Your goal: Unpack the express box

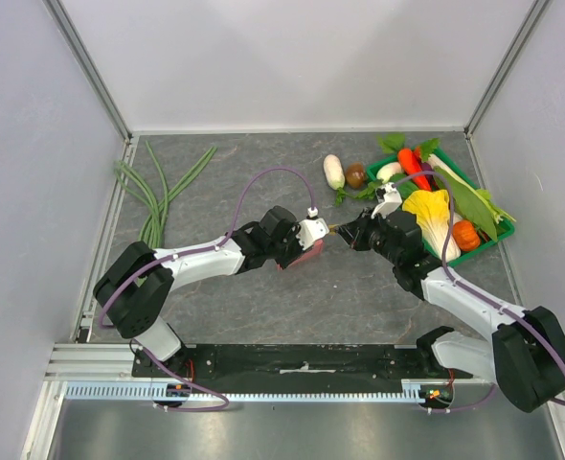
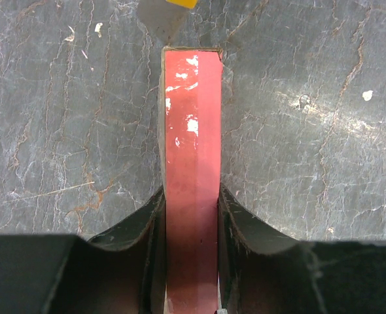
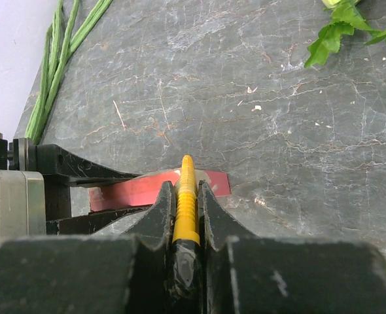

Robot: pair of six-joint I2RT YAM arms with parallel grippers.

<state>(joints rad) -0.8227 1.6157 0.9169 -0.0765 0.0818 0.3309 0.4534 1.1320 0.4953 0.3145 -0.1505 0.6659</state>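
Two pincers meet mid-tabletop (image 1: 263, 307), well apart from every edge. Top view: left pincer (image 1: 306, 241) clamps the express box (image 1: 309, 253); right pincer (image 1: 348, 232) points the yellow knife (image 1: 332, 230) at it. Left wrist: fingers tight on both long faces, box standing on edge, its far end sticking out ahead, with the knife tip just beyond. Right wrist: jaws closed on the knife, box directly in front; contact unclear. Judgement: box looks unopened, so cutting and emptying remain.
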